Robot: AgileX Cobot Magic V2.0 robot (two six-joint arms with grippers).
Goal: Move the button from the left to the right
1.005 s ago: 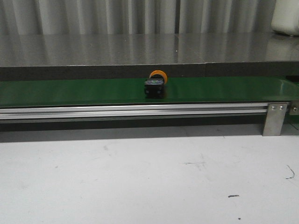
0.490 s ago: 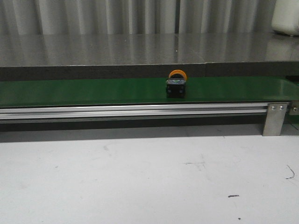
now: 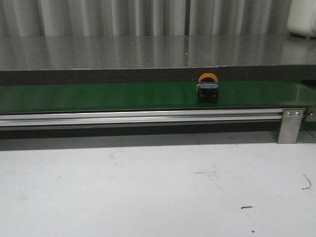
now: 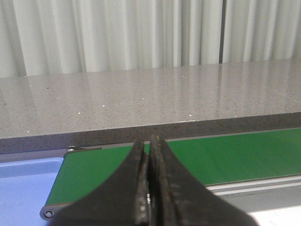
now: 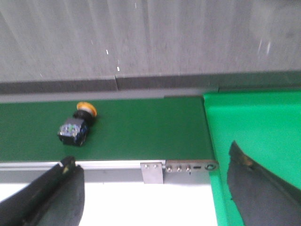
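One button [image 3: 208,89] only, lying on its side on the green belt [image 3: 98,97], right of centre in the front view. Long axis runs front-to-back across the belt: black square body toward the robot, orange cap toward the dark far edge. The right wrist view confirms it, button [image 5: 77,124] tipped over, cap pointing away and slightly to one side, body end nearest the aluminium rail [image 3: 138,117].

Right gripper [image 5: 155,188]: fingers spread wide, nothing between them, both tips [image 5: 66,169] showing at the near side of the rail. From that camera the button sits beyond the rail and off toward one finger, not centred in the gap. A bright green bin [image 5: 254,141] adjoins the belt end past the steel bracket [image 5: 153,172]; judged to be the right-hand destination.

Left gripper [image 4: 149,179]: fingers pressed together, holding nothing. Its camera shows the opposite belt end and a blue tray [image 4: 23,183], no button anywhere in view.

Judgement: right arm is clearly nearer. Key relation is the lateral offset between the open fingers and the button; the gripper would need to centre over the body and close across the square block, not along the cap-to-body axis. Round cap could let it roll if nudged
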